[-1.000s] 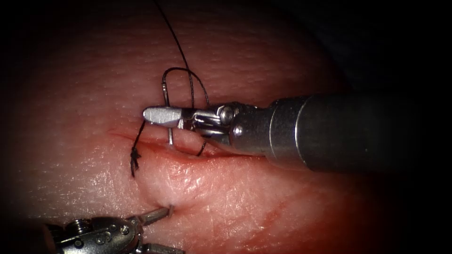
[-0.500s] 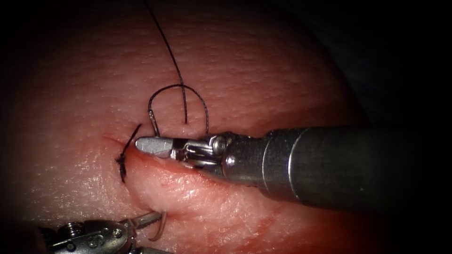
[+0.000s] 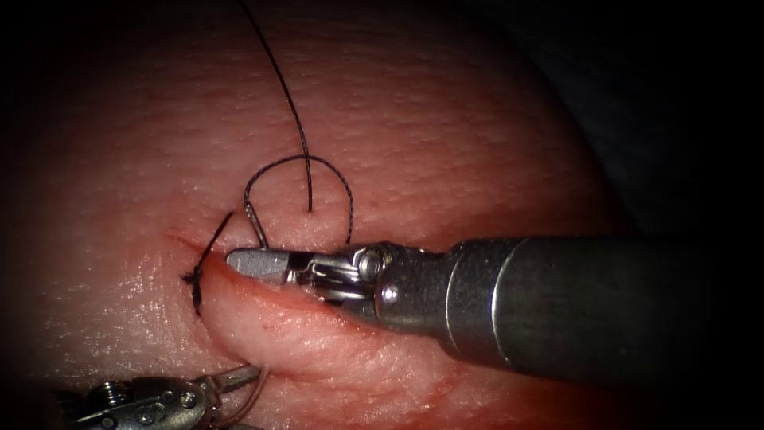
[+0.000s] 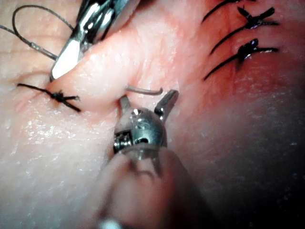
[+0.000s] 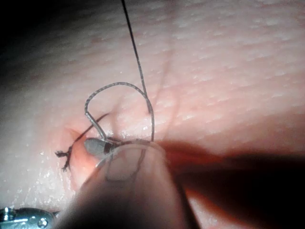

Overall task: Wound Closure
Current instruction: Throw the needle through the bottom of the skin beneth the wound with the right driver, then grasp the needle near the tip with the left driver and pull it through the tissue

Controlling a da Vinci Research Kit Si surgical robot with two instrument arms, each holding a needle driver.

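My right tool (image 3: 248, 263) comes in from the right and lies along the cut, jaws shut on the curved needle (image 3: 255, 225) near its tail end. The needle's body is buried in the tissue (image 3: 446, 143) under the cut's near lip. Its pale tip (image 4: 143, 89) comes out of the skin on the near side, between the open jaws of my left tool (image 4: 147, 98). The left tool (image 3: 243, 382) presses on the skin there. Black thread (image 3: 282, 87) runs from the needle's tail in a small loop (image 3: 302, 159) and off upward.
A tied black stitch with short cut ends (image 3: 195, 279) crosses the cut just left of the right tool's tip. Several finished stitches (image 4: 238, 52) lie further along the cut. Red fluid wets the cut's edges (image 3: 263, 314).
The right tool has moved down and left, turning the needle deeper into the tissue. The needle's tip has come out further by the left tool, whose jaws stay open.
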